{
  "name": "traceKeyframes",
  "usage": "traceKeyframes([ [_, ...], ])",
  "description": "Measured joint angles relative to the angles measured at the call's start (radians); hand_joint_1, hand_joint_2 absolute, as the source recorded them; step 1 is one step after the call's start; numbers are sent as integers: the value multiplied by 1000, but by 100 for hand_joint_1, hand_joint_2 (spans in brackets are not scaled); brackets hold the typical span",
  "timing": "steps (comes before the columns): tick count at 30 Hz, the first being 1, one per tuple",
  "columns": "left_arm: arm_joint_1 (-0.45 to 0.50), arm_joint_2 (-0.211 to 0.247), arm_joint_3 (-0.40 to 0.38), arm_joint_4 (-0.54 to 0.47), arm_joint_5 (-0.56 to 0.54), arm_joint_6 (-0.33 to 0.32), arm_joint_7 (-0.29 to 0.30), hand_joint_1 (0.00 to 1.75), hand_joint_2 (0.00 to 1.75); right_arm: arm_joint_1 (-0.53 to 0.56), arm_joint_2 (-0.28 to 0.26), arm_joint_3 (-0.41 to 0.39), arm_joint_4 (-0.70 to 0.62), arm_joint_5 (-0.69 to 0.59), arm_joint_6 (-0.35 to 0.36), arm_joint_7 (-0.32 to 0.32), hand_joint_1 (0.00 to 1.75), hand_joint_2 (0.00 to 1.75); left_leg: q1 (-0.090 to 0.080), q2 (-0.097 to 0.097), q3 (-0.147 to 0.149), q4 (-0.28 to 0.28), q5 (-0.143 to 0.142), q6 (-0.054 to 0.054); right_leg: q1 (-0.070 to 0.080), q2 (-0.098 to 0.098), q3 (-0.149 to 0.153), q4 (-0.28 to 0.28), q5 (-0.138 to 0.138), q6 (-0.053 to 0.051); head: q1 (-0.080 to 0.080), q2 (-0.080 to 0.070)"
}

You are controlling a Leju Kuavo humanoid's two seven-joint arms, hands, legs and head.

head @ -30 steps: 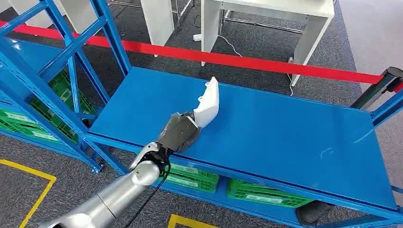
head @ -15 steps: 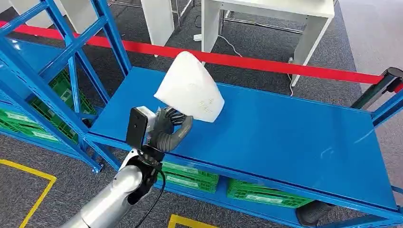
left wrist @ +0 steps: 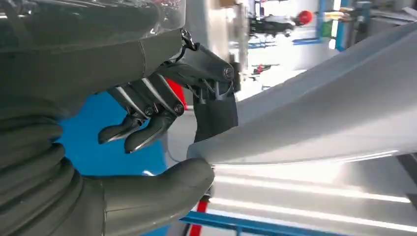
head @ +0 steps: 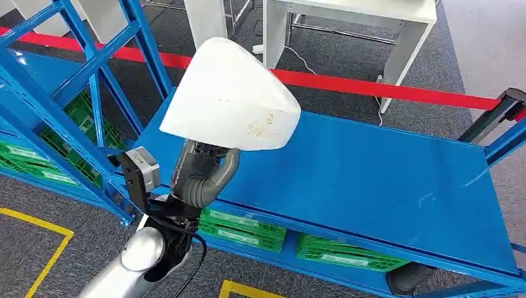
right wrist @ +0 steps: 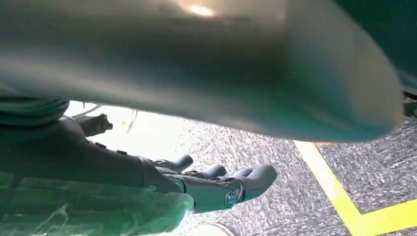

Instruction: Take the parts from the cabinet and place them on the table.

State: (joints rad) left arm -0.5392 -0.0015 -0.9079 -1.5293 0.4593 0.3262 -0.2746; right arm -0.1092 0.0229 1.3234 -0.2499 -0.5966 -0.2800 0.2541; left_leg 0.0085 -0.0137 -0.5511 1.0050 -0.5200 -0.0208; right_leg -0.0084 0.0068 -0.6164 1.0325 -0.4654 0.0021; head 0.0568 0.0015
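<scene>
Scrawl on white part (head: pixel 232 99) illegible, left hand (head: pixel 201 171) gripping.

faint unreadable scrawl on white part (head: pixel 232 99)

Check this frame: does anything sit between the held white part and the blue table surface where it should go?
Nothing visible does. The left robot hand holds the white part raised above the blue table, whose visible top is bare.

A red barrier tape (head: pixel 384 89) stretches across dark grey carpet (head: pixel 347 56) behind the blue frame, with white desks (head: pixel 347 18) standing beyond it. Green crates (head: pixel 347 253) sit on the low shelf, and yellow floor lines (head: pixel 37 248) mark the carpet nearby.
</scene>
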Motion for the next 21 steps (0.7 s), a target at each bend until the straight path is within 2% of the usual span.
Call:
traceKeyframes([
  [10, 12, 19, -10, -118, -20, 3, -18, 175, 175, 0, 0, -9, 0, -14, 0, -3, 0, 0, 0, 0, 0, 0, 0, 0, 0, 0, 0, 0, 0, 0, 0, 0],
  [21, 31, 27, -13, -165, -23, 28, -56, 175, 175, 0, 0, -22, 0, -18, -3, -3, 0, 0, 0, 0, 0, 0, -1, -1, 0, 0, 0, 0, 0, 0, 0, 0],
])
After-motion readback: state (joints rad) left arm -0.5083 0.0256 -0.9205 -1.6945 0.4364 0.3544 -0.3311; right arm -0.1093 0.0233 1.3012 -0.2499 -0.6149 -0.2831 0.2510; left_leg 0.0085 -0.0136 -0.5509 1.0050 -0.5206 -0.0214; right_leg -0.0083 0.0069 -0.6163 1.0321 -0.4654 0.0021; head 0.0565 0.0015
